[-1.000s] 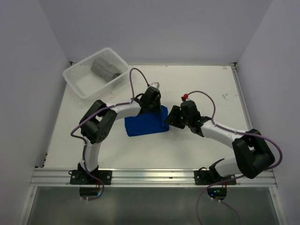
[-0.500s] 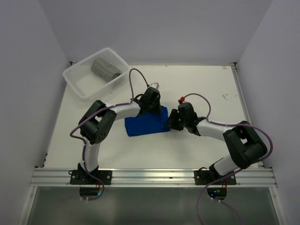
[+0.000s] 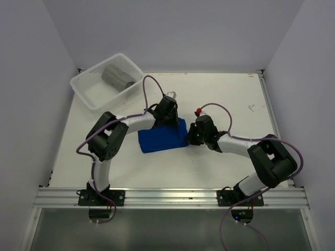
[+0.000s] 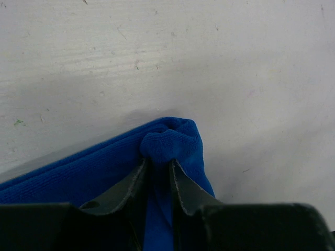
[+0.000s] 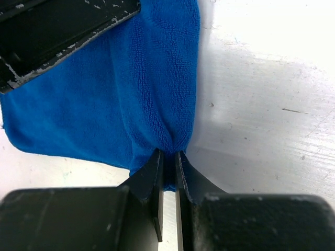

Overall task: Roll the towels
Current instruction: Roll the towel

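The blue towel (image 3: 158, 139) lies folded flat in the middle of the table. My left gripper (image 3: 174, 122) is at its far right corner; in the left wrist view the gripper (image 4: 158, 163) is shut on a bunched fold of the blue towel (image 4: 175, 137). My right gripper (image 3: 189, 137) is at the near right corner. Seen from the right wrist, that gripper (image 5: 168, 155) pinches the blue towel (image 5: 131, 89) at its edge, cloth puckered between the tips. The grey towel (image 3: 115, 75) sits rolled in the basket.
The translucent white basket (image 3: 86, 93) stands at the table's far left corner. White walls close in the table on three sides. The left arm's black finger (image 5: 63, 31) shows at the top left of the right wrist view, over the towel.
My right gripper has moved down onto the blue towel's right edge and shut on it. The towel has slid slightly left. The left gripper has stayed on its corner.
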